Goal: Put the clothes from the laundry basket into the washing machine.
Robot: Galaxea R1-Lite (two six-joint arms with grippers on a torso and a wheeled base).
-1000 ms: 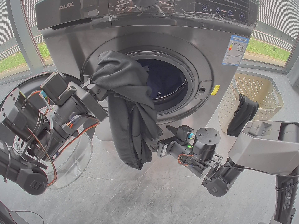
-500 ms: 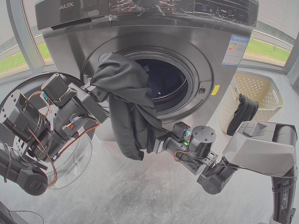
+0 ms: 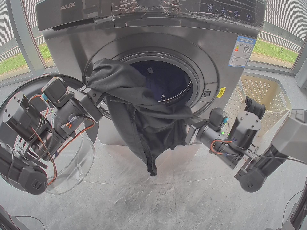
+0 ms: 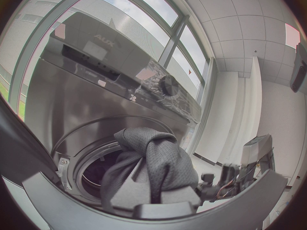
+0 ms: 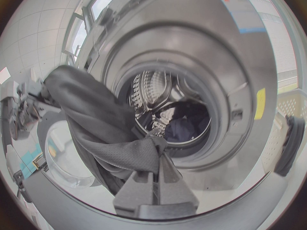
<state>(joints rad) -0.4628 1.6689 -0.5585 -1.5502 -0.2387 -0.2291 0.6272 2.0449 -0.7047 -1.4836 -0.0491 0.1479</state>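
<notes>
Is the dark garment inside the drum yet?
Out. The dark garment hangs before the washing machine opening, stretched between left gripper and right gripper.

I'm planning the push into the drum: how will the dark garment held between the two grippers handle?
Probably very floppy: the dark garment sags between the left gripper and right gripper, with a tail hanging toward the floor. It is likely light, since two small pinches carry it. Loose folds may catch on the washing machine rim rather than slide in.
</notes>
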